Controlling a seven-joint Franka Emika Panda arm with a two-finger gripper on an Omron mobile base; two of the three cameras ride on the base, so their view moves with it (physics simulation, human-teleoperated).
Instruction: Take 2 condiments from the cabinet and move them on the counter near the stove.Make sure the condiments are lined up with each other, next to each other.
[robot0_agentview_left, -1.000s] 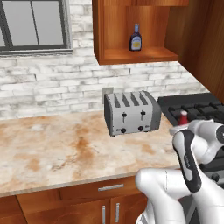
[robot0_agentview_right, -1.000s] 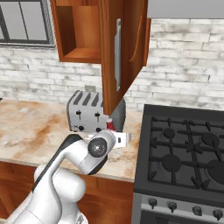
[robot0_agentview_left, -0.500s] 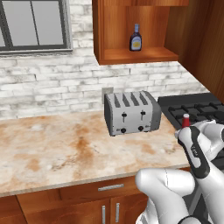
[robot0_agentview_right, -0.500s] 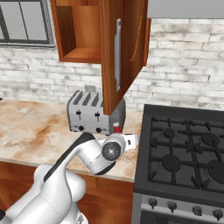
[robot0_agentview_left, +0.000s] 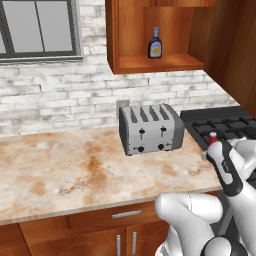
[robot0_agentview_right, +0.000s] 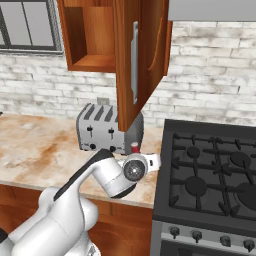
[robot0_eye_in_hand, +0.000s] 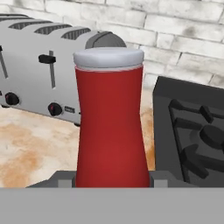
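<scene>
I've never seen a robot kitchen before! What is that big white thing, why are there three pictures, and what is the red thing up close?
The white thing is a robot arm in a pretend, computer-drawn kitchen. Two pictures come from cameras riding behind the arm, one on its left, one on its right. The third comes from a camera on its hand, so everything looks huge there.

The red thing is a small red bottle with a white cap. The arm's tool is shut on it near its base, holding it upright between the silver toaster and the black stove, over the marble counter.

Up in the wooden cabinet a dark bottle with a yellow label stands on the shelf.
</scene>
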